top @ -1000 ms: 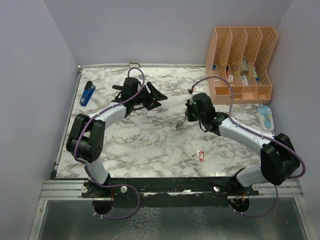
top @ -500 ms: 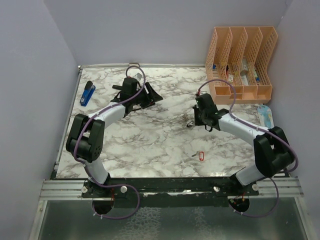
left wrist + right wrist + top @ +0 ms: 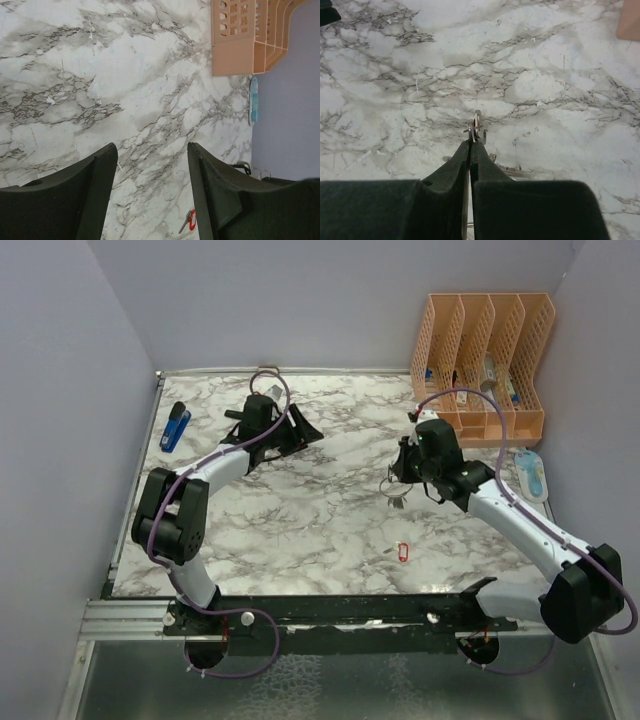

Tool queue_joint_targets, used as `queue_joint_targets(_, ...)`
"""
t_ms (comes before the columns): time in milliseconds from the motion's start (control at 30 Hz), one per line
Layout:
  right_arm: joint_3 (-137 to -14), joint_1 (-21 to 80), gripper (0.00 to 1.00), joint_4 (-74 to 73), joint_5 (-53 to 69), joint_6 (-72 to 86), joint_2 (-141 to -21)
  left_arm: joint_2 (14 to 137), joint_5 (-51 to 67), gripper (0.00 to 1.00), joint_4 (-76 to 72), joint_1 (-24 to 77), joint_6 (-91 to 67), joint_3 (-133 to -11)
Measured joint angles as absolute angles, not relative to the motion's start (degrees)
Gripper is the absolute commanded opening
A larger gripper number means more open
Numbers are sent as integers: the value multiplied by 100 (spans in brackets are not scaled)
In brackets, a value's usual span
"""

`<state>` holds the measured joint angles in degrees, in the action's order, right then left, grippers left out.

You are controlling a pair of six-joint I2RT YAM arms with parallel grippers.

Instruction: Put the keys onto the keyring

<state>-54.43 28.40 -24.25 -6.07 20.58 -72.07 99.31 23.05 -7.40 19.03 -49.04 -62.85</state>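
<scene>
My right gripper [image 3: 399, 477] is shut on the keyring [image 3: 393, 491], a thin silver ring with small keys hanging under it, right of the table's middle. In the right wrist view the ring's edge [image 3: 478, 122] sticks out past the closed fingertips [image 3: 471, 145], and the hanging keys [image 3: 512, 171] show beside the fingers. A key with a red tag [image 3: 402, 552] lies on the marble nearer the front edge; the left wrist view shows that key [image 3: 190, 220] beside the right finger. My left gripper [image 3: 303, 430] stands open and holds nothing at the back left, its fingertips [image 3: 111, 150] wide apart.
An orange file organizer [image 3: 482, 365] stands at the back right, also in the left wrist view [image 3: 235, 45]. A light blue object [image 3: 531, 473] lies in front of its right end, near the wall. A blue object [image 3: 176, 426] lies at the far left edge.
My right arm has swung to the right and toward the front, carrying the keyring with it. The left gripper has hardly moved.
</scene>
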Motion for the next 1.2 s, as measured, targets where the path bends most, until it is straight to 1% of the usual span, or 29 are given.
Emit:
queue_joint_targets(167,-5299,2856,1,-2587,-237,2381,-7078,9848,2285,61,-742,1865,-4890,-6265)
queue_joint_targets(267,-5111,2856,1,-2587,-71,2541,-7308,9802,2285,61,-755,1846,-4893,-6265)
queue_joint_targets(500,-5334,2856,1,-2418,95,2676,-8632,9793,2285,61,-764,1817,-4890,-6200)
queue_joint_targets(700,-6193,2856,1,-2259,104,2602,-9365,9793,2285,61,-766,1719,-4893,-6191)
queue_joint_targets(800,-6447,2856,1,-2178,117,2545,-9369,9793,2285,61,-788,1693,-4895,-6182)
queue_joint_targets(967,-6442,2864,1,-2174,224,2521,-9102,9793,2287,61,-854,1686,-4917,-6082)
queue_joint_targets(1067,-6375,2967,1,-2316,311,2547,-8726,9782,2285,61,-847,1686,-4919,-6051)
queue_joint_targets(1200,-6211,3402,1,-2429,493,2792,-8156,9666,2287,61,-843,1658,-4917,-6051)
